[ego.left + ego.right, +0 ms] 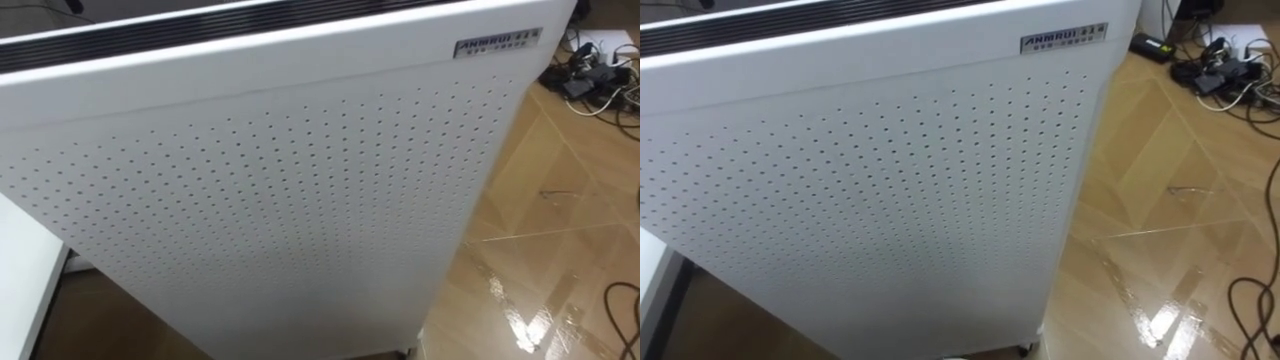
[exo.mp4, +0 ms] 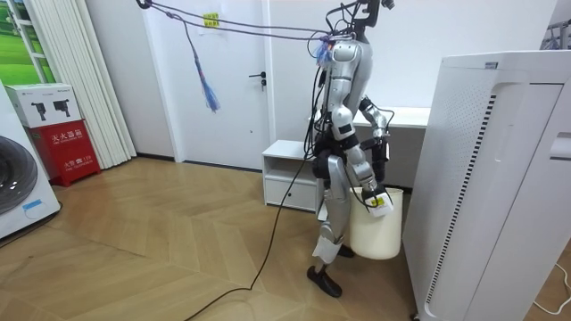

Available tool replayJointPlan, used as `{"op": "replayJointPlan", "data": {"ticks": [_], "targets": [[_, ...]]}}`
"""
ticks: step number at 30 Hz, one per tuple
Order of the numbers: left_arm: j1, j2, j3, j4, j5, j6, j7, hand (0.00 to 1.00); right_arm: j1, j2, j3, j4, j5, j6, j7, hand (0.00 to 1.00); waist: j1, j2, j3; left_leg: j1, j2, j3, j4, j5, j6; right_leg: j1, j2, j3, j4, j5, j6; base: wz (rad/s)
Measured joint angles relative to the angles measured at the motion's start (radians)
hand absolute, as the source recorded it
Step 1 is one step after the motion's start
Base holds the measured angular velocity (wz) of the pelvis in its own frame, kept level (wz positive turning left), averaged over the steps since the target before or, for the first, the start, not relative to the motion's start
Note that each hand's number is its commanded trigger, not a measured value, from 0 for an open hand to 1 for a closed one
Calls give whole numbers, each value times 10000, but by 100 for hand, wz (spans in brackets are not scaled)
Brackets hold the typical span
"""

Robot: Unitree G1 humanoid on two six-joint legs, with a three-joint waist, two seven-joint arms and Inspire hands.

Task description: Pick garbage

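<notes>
**Left eye view.** A tall white perforated appliance (image 1: 260,190) stands directly in front of me. The wooden floor (image 1: 560,270) shows past its right edge, with a tangle of cables (image 1: 595,75) at the far right. A thin scrap (image 1: 555,193) lies on the floor to my right front, well apart from the appliance. Its long axis runs roughly across the view. I judge it to be possible garbage, but it is too small to confirm.

**Right eye view.** This shows the same layout, with the scrap right of the appliance's corner.

**Room view.** I stand facing the appliance, with a white bin (image 2: 375,236) just beside my legs. My right hand (image 2: 373,198) hangs at the bin's rim, on the camera side. Its fingers are nearly closed, but I cannot tell whether they hold anything. My left hand (image 2: 382,152) sits at waist height on the far side; I cannot tell its state.

**Governing relation.** The bin lies directly below my right hand. The scrap also lies on my right side, so my right hand is the nearer one for either move.
</notes>
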Motion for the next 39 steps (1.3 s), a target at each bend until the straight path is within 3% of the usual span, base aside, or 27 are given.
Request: {"op": "replayJointPlan", "data": {"ticks": [5, 14, 17, 20, 24, 27, 31, 36, 39], "targets": [[250, 5, 321, 162, 850, 78, -173, 0, 6, -75, -113, 12, -154, 57, -6, 100, -8, -10, 5, 227, 44, 83, -167, 5, -5, 196, 109, 144, -244, 64, 38, -7], [681, -68, 913, 215, 1030, 201, -53, 0, 55, -90, -495, -73, -114, 260, -45, 100, -71, -159, -11, 1046, 47, 271, -639, 5, -5, 894, 146, 147, -664, 57, 93, -6], [759, -94, 925, 309, 1017, 283, 371, 0, 459, -136, -515, -563, -114, 265, -241, 100, -113, -309, -91, 1378, 50, 353, -788, 3, -6, 1156, 170, 141, -827, 37, 132, 0], [757, -319, 1075, 950, 871, 283, 1020, 0, 829, -138, -684, -754, -130, 254, -414, 100, -217, -339, -127, 1762, 51, 376, -990, 3, -5, 1560, 221, 157, -1061, 61, 182, 0], [1145, -522, 1556, 1611, 115, 263, 2013, 0, 1471, -47, -991, -820, -54, 238, -652, 100, -281, -436, -198, 2247, 81, 531, -1232, -7, -17, 1935, 285, 288, -1239, 61, 197, -12], [1330, -651, 2132, 2982, -970, -157, 2710, 0, 2027, 114, -1418, -762, -36, 164, -976, 100, -279, -474, -233, 2589, 133, 655, -1378, -44, -65, 2226, 389, 423, -1401, 55, 204, -13], [1671, -853, 2886, 4811, -3456, -554, 4080, 0, 2602, 426, -2351, -174, 432, -34, -1280, 100, -346, -506, -225, 3022, 233, 764, -1416, -218, -126, 2645, 547, 600, -1622, 57, 202, -13], [2048, -1221, 3507, 5750, -5310, -941, 5095, 0, 2923, 930, -3307, 774, 1372, -198, -1574, 100, -322, -612, -231, 3354, 337, 981, -1570, -285, -185, 2846, 698, 843, -1752, 62, 190, -13], [2012, -1442, 3805, 6344, -5873, -955, 5602, 0, 2956, 1086, -3681, 1098, 1705, -265, -1686, 100, -338, -564, -229, 3390, 368, 1053, -1579, -339, -199, 2831, 746, 955, -1750, 64, 183, -12]]}}
